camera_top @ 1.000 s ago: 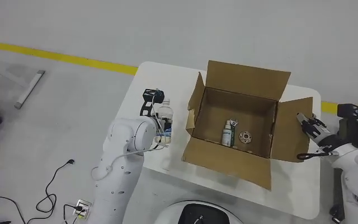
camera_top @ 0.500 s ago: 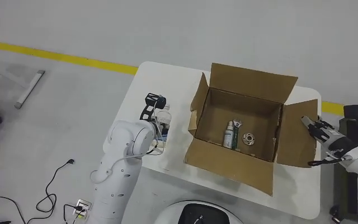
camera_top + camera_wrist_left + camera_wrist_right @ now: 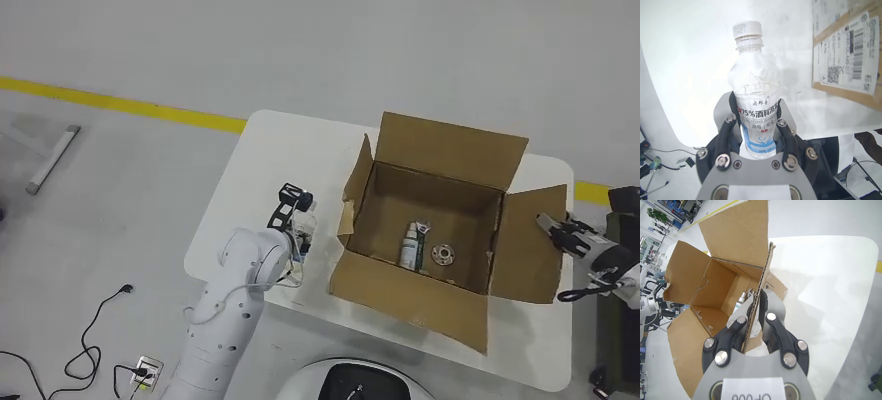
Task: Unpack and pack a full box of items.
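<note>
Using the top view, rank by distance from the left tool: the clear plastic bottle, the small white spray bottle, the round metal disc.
1. Clear plastic bottle, gripped in the left tool.
2. Small white spray bottle, inside the cardboard box.
3. Round metal disc, inside the box, beyond the spray bottle.

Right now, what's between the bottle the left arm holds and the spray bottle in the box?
In the top view, a bare strip of table, then the side wall of the box, separate the bottle from the spray bottle.
</note>
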Robot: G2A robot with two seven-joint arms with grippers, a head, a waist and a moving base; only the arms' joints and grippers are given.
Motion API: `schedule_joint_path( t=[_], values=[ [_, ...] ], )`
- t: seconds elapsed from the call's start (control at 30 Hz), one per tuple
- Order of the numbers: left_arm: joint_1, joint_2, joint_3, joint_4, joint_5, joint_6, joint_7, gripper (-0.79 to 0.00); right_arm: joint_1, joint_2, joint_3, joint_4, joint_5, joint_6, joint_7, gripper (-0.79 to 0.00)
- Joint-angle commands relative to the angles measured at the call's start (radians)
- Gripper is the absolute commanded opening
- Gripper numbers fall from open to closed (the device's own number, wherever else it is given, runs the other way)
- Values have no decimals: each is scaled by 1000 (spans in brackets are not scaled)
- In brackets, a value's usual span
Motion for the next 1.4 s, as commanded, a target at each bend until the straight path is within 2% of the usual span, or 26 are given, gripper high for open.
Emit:
schedule_joint_path(
  t=[0.0, 0.53, 0.57, 0.6, 0.63, 0.7, 1.03, 1.17, 1.37],
  values=[
    [-12, 0, 13, 44, 13, -3, 27, -785, 4, 2, 5, 0, 12, 11, -1, 0],
    [-63, 0, 60, 265, 31, -40, 113, -785, 28, 15, 142, -48, 179, 100, -43, 0],
    [-64, 0, 60, 273, 23, -40, 115, -763, 26, 16, 148, -57, 190, 102, -44, 0],
    [-66, 0, 60, 281, 18, -40, 116, -683, 22, 16, 153, -64, 201, 105, -43, 0],
    [-69, 0, 60, 289, 13, -39, 115, -425, 19, 17, 158, -73, 211, 107, -43, 0],
    [-76, -1, 63, 303, 8, -38, 113, 0, 15, 17, 167, -87, 232, 118, -51, 0],
    [-77, -1, 60, 290, -38, -18, 109, 0, 5, 25, 152, -153, 282, 156, -33, 0],
    [-53, 6, 36, 232, -48, 0, 114, 0, -1, 30, 118, -182, 259, 156, -29, 0],
    [1, 21, -26, 96, -65, 22, 95, 0, -5, 35, 74, -190, 235, 182, -32, 0]
  ],
)
